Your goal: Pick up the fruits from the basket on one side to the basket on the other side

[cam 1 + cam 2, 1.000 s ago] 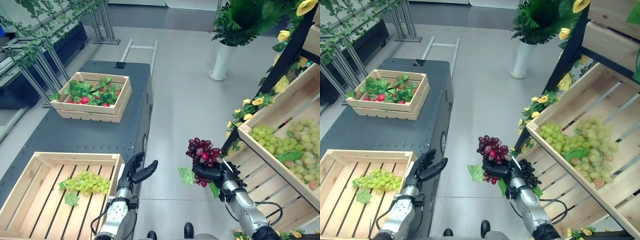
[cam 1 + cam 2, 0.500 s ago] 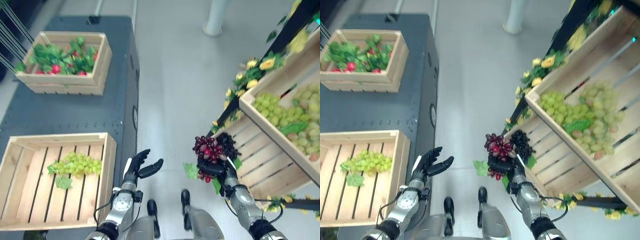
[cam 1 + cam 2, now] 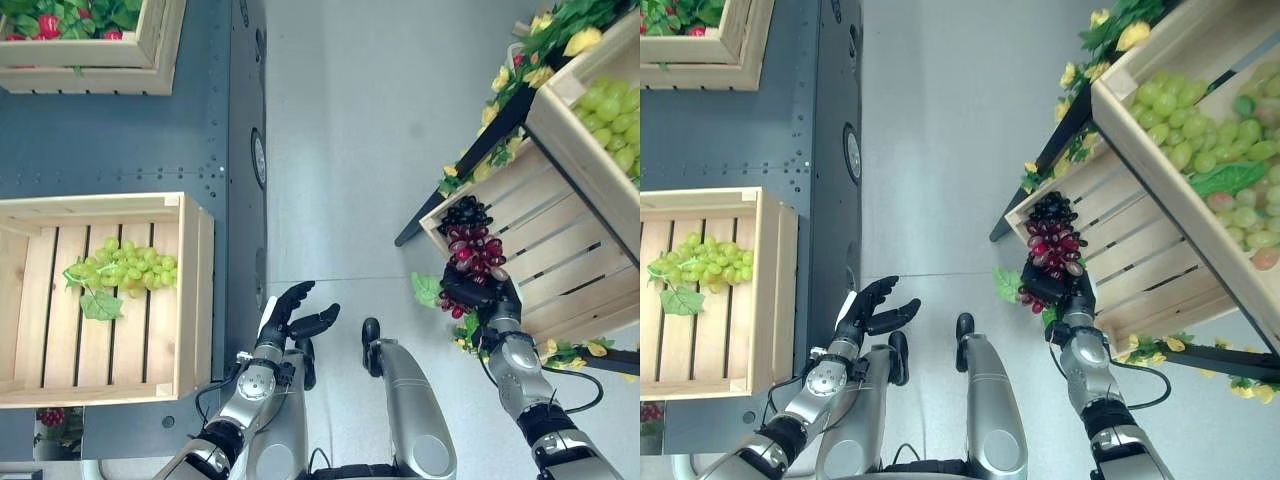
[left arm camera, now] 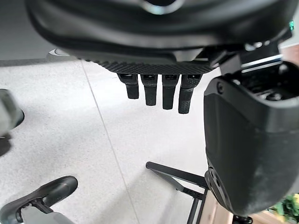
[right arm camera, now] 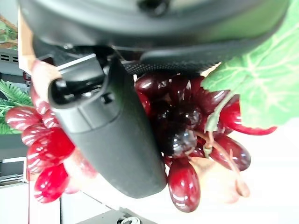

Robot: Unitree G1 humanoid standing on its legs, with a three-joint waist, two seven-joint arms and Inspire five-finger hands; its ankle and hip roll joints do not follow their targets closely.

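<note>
Grapes, dark red (image 3: 470,252), sit in the right hand (image 3: 478,297), whose fingers are curled tight round the bunch from below. The bunch hangs just in front of the low wooden shelf crate (image 3: 545,258) at the robot's right, well apart from the basket (image 3: 195,300) on the dark surface (image 3: 120,140).

In the right wrist view the thumb (image 5: 114,135) presses across shiny round grapes (image 5: 180,135), with a green leaf (image 5: 252,88) sticking out.

The bunch looks light but lumpy and floppy. The grapes are smooth, so single ones could slip. It is best held round the thick middle or near the stem, not by the leaf.

The left hand (image 3: 290,322) hovers beside the basket with its fingers (image 4: 162,92) apart and straight, holding nothing. Green grapes (image 3: 125,270) already lie inside the basket.
</note>
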